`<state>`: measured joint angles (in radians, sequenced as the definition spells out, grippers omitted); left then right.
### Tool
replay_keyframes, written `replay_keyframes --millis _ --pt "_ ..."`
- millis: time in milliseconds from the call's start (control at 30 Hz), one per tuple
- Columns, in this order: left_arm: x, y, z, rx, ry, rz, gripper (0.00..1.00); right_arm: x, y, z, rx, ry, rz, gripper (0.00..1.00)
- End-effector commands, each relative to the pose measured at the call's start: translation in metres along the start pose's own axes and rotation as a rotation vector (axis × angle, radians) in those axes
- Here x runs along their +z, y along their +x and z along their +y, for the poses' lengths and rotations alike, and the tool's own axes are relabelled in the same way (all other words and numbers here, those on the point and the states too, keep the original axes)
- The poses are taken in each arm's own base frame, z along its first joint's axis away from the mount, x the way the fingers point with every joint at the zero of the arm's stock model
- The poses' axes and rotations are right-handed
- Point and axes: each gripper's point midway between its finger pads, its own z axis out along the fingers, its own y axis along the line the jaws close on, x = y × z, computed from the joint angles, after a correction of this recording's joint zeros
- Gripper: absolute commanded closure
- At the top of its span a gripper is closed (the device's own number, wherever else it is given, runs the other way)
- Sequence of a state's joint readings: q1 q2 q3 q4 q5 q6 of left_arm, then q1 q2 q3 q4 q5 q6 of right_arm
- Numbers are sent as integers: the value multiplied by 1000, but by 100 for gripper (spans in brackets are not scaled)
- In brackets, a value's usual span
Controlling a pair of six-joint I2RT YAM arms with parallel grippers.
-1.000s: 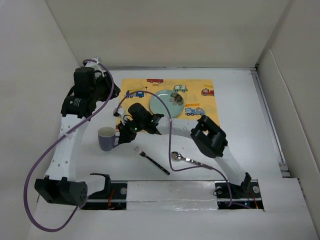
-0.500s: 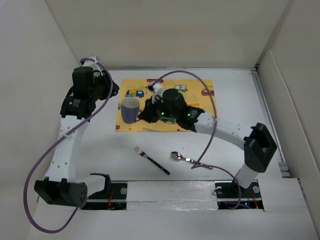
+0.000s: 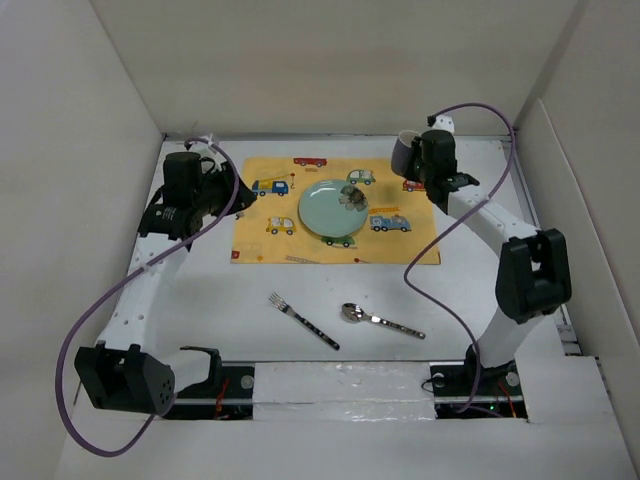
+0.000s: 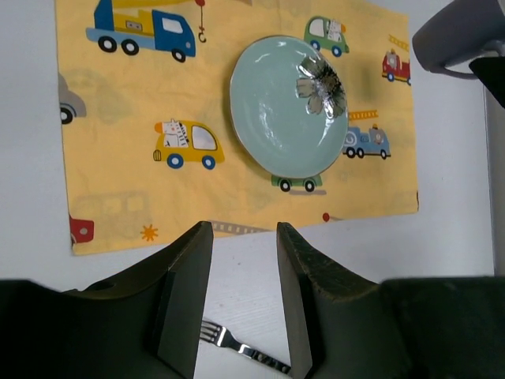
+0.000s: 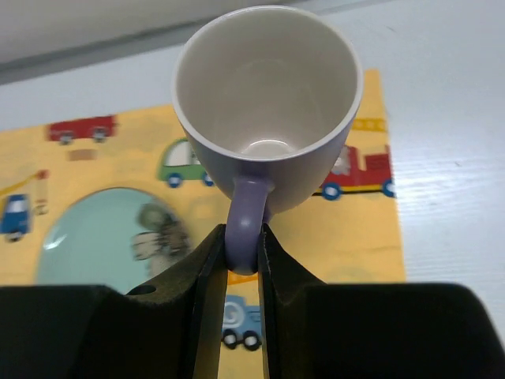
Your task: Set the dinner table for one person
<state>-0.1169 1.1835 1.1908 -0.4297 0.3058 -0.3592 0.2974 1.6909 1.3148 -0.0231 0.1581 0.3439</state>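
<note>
Dinner table (image 3: 480, 290) lacks a cup, so your right gripper (image 5: 241, 253) pinches the mug (image 5: 264, 103) upright by its handle; left gripper (image 4: 245, 260) gapes empty.

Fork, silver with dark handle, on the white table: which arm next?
Left, likely. The left gripper is open and empty, the fork close to its fingers in its wrist view. The right gripper is shut on the handle of the purple mug, over the far right corner of the yellow placemat.
</note>
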Motion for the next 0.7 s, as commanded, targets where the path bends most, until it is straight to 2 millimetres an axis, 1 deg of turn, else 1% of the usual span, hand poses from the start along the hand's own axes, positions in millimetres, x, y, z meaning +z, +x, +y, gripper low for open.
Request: replay_keyframes --millis 0,33,67,100,133,167,200,233,267,333,367,400,433,467,500,533,600,633,667 --pt "-5 8 -7 25 53 5 65 18 -43 -5 17 57 -117 100" --pt "-6 15 -10 24 82 23 65 24 -45 -16 14 92 -122 100" --pt "-3 28 -5 13 82 50 65 29 -53 -22 19 108 -134 100" --pt "-2 36 -5 2 92 65 65 34 -52 -23 16 112 -136 100" --pt "-5 40 -6 0 104 67 65 44 -46 -32 9 133 -123 100" --pt "-2 53 1 -8 89 92 65 48 -51 -35 8 137 -132 100" --pt "-5 58 5 -2 77 96 65 52 -50 -37 -2 145 -131 100" --pt "-6 60 9 5 57 92 65 60 -43 -44 -24 176 -121 100" --pt "-8 64 13 24 45 92 64 63 -48 -44 -33 179 -138 100" --pt "-8 65 21 47 -12 84 62 69 -48 -46 -57 187 -137 100" --pt "-7 70 10 92 -5 97 61 74 -45 -49 -64 201 -135 100" --pt "-4 77 7 116 -26 121 60 76 -48 -50 -69 210 -146 100" --pt "-2 78 7 128 -69 114 58 77 -50 -50 -79 214 -153 100" --pt "-1 79 -3 138 -63 120 58 81 -47 -51 -84 214 -147 100" --pt "4 91 -15 154 -48 154 56 82 -46 -52 -89 218 -144 100" --pt "5 94 -20 115 -48 161 56 84 -47 -52 -92 225 -144 100" --pt "9 100 -25 58 -26 175 55 84 -38 -57 -89 244 -122 100" --pt "8 105 -31 36 -3 189 55 83 -28 -61 -88 253 -103 100" --pt "10 113 -29 -6 -8 205 55 82 -22 -56 -89 244 -94 100"
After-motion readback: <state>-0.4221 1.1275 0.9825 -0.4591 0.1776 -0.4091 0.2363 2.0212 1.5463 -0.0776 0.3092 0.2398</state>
